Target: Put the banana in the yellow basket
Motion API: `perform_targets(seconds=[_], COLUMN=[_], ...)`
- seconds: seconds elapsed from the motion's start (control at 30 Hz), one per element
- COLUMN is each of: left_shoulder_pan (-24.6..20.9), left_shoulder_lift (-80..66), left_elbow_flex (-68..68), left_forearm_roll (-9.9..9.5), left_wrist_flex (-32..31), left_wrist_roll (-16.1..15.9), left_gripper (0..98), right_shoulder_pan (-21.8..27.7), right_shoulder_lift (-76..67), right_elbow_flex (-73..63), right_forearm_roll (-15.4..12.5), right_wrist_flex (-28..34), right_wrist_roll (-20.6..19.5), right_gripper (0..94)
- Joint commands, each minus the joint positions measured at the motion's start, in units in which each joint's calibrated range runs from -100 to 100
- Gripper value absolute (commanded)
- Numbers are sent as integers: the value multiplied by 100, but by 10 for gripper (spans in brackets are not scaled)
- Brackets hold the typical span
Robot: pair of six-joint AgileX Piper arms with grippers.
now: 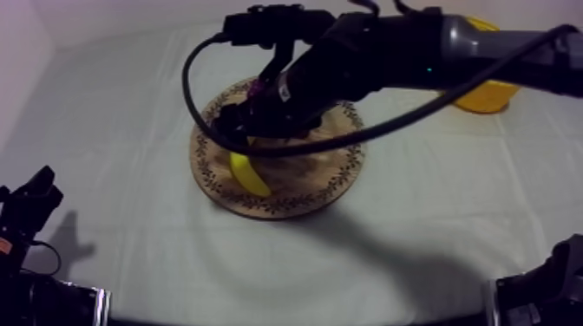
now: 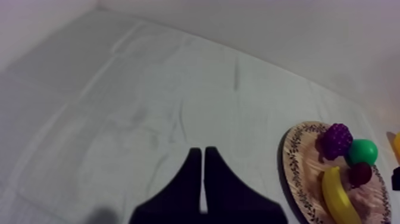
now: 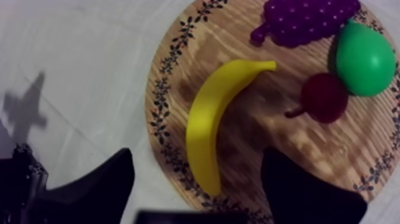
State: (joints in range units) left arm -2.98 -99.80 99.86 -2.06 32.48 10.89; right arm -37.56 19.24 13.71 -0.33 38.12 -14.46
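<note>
the board (image 1: 304,186) lies near the middle of the counter (image 1: 416,243). the basket (image 1: 488,95) stands behind it and to the right, near the counter's far right edge, apart from the board. on the board, the banana (image 1: 246,173) lies in the front left part, just inside the rim. the small red fruit (image 3: 324,97) lies beside the banana and just beside the pear (image 3: 364,58). the grapes (image 3: 306,19) lie next to the pear, past one end of the banana. the right claw (image 3: 196,156) is over the banana, one finger at each side of it, apart. the left claw (image 2: 203,173) sits low at the counter's front left, well apart from the board, fingers together.
</note>
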Motion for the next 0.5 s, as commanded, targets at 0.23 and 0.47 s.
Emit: perform_targets(seconds=[0.23,0.47], left_shoulder_pan=[-3,-3], left_shoulder_lift=[-3,-3], left_elbow_flex=[3,3], left_forearm_roll=[-1,-1], left_wrist_flex=[2,2], left_wrist_roll=[2,2], left_gripper=[1,1], right_shoulder_pan=[25,-23], right_shoulder_lift=[980,1544], right_elbow_flex=[-706,-971], right_forearm_roll=[-72,-94], right_wrist_flex=[51,-24], right_wrist_roll=[111,150], right_gripper=[563,546])
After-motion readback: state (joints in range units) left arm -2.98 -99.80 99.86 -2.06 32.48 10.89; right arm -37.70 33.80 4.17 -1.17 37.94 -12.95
